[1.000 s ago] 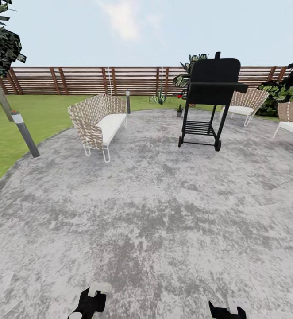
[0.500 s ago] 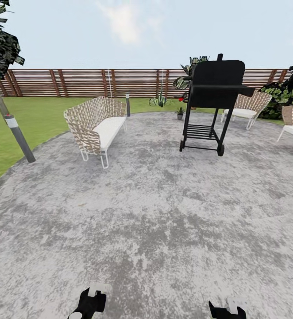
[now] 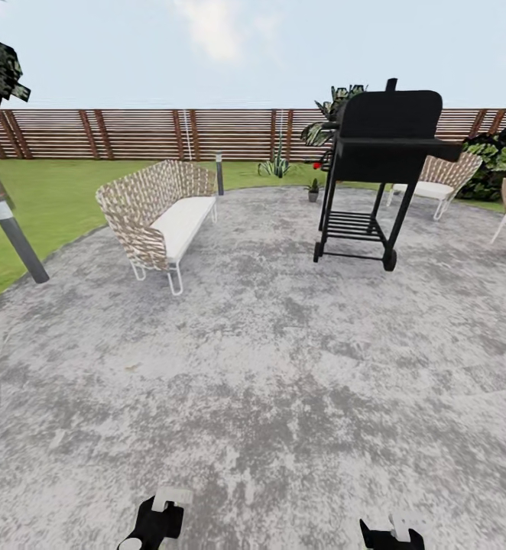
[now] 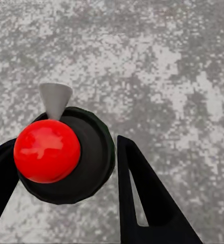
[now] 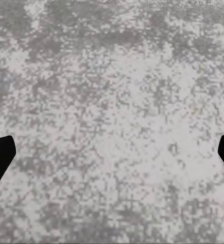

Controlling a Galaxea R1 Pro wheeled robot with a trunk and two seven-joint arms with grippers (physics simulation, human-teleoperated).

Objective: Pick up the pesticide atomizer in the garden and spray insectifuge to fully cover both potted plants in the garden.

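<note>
The left pincer (image 4: 66,188) pinched the atomizer (image 4: 61,152); best kept upright while nearing the far plant (image 3: 313,189); right pincer (image 5: 112,152) spread.

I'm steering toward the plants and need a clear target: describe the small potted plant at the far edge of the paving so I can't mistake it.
Find the black barbecue grill standing on the grey paving. Just left of its legs, at the paving's far edge before the lawn, sits the small potted plant. It is a low tuft of green leaves in a pot, far shorter than the spiky agave behind it.
</note>
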